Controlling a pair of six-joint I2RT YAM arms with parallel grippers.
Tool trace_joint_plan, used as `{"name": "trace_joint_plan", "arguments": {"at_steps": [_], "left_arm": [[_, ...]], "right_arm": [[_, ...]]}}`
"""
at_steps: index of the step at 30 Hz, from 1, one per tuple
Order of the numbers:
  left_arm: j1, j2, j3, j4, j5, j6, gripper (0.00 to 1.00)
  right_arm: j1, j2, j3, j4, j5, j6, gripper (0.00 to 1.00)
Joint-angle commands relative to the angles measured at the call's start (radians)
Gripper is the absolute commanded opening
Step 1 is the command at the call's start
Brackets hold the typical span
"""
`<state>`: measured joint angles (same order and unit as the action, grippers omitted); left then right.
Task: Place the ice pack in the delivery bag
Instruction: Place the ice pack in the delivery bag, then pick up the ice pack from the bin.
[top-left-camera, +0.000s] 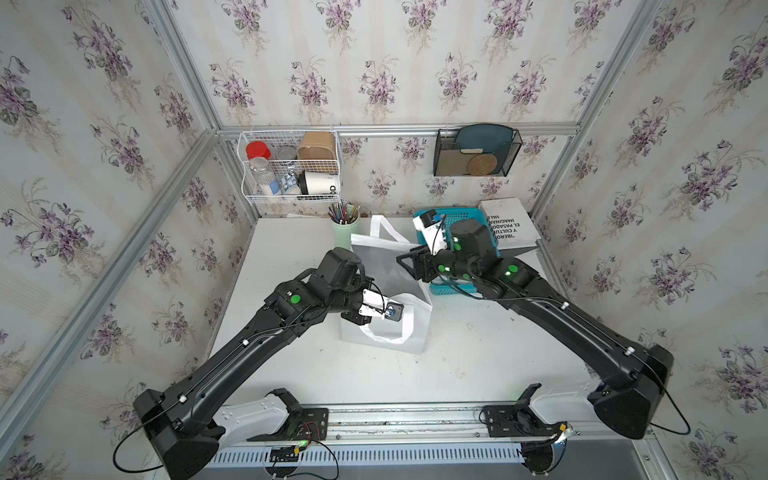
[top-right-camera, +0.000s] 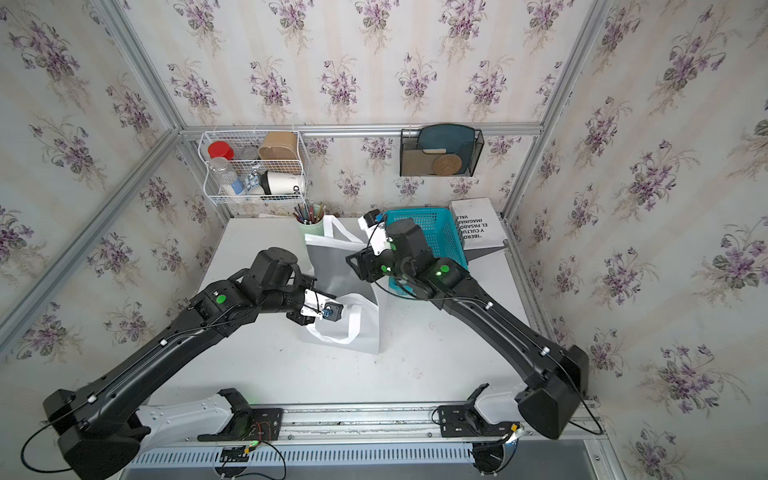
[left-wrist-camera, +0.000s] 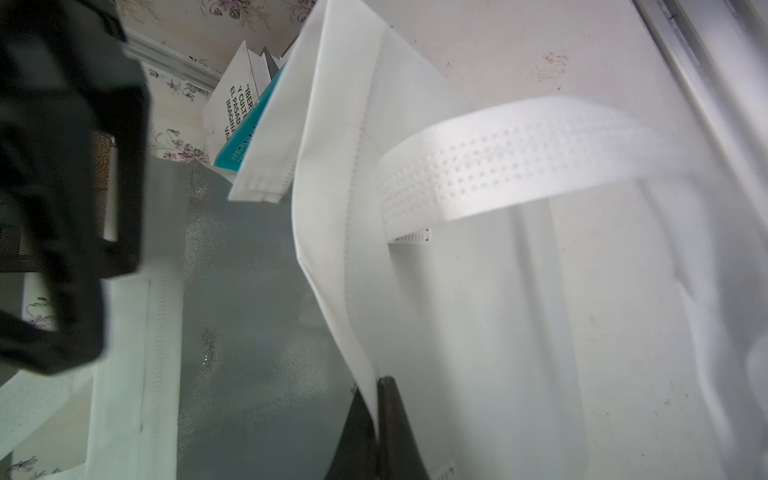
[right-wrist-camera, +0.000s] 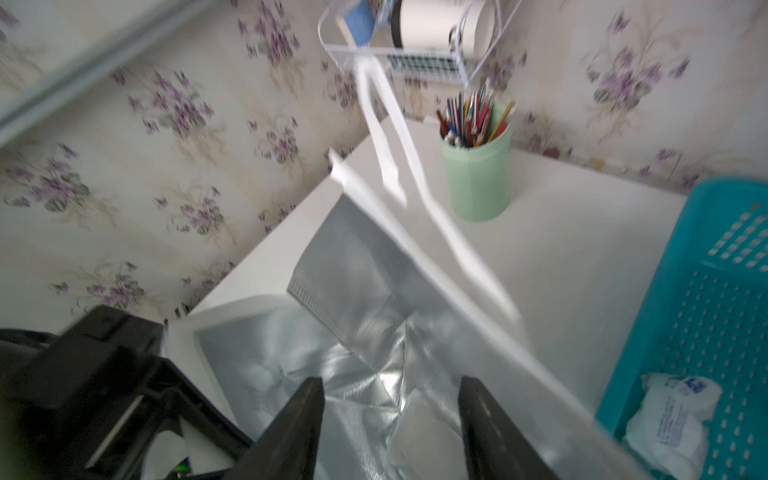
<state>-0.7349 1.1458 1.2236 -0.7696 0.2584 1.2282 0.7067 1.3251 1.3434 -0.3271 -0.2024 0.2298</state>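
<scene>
In both top views, the delivery bag (top-left-camera: 382, 266) (top-right-camera: 332, 266) is seen standing open at mid-frame, with the right gripper (top-left-camera: 409, 264) held over its mouth. In the left wrist view, the left gripper (left-wrist-camera: 376, 399) is clamped on the bag's white rim (left-wrist-camera: 332, 249) at bottom centre. In the right wrist view, the right gripper's jaws are spread, holding nothing, above the foil lining (right-wrist-camera: 374, 291), with a blurred pale shape (right-wrist-camera: 419, 432) between them. An ice pack (right-wrist-camera: 669, 419) is shown in the turquoise basket (right-wrist-camera: 706, 291) at lower right, apart from the jaws.

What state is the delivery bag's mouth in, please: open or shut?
Open: the delivery bag shows its silver lining from above, and the left pincer is shut on its rim.
</scene>
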Motion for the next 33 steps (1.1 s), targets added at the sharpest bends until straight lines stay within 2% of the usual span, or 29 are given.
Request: {"name": "trace_joint_plan", "arguments": {"at_steps": [1,5,8,12,16,20,33], "left_arm": [[0.002,-0.027,-0.022,-0.036,-0.033,-0.027,0.0],[0.002,-0.035,-0.024,-0.038,-0.025,-0.045,0.0],[0.002,-0.032,-0.026,-0.031,-0.018,-0.052,0.0],[0.002,-0.033,-0.03,-0.031,-0.015,-0.054,0.0],[0.002,-0.04,-0.04,-0.032,-0.012,-0.061,0.0],[0.002,-0.044,-0.05,-0.029,-0.01,-0.071,0.0],[0.003,-0.037,-0.052,-0.021,-0.007,-0.06,0.0]], "right_arm": [[-0.104,-0.073,-0.056,0.14,0.029,0.106,0.67],[-0.316,-0.022,-0.131,0.072,-0.011,0.215,0.71],[-0.376,0.103,-0.156,0.009,-0.061,0.236,0.72],[-0.377,0.327,-0.074,-0.118,-0.035,0.191,0.71],[-0.377,0.445,-0.025,-0.135,0.029,0.151,0.71],[-0.373,0.561,0.047,-0.171,0.004,0.106,0.68],[-0.353,0.782,0.206,-0.229,0.042,0.062,0.65]]}}
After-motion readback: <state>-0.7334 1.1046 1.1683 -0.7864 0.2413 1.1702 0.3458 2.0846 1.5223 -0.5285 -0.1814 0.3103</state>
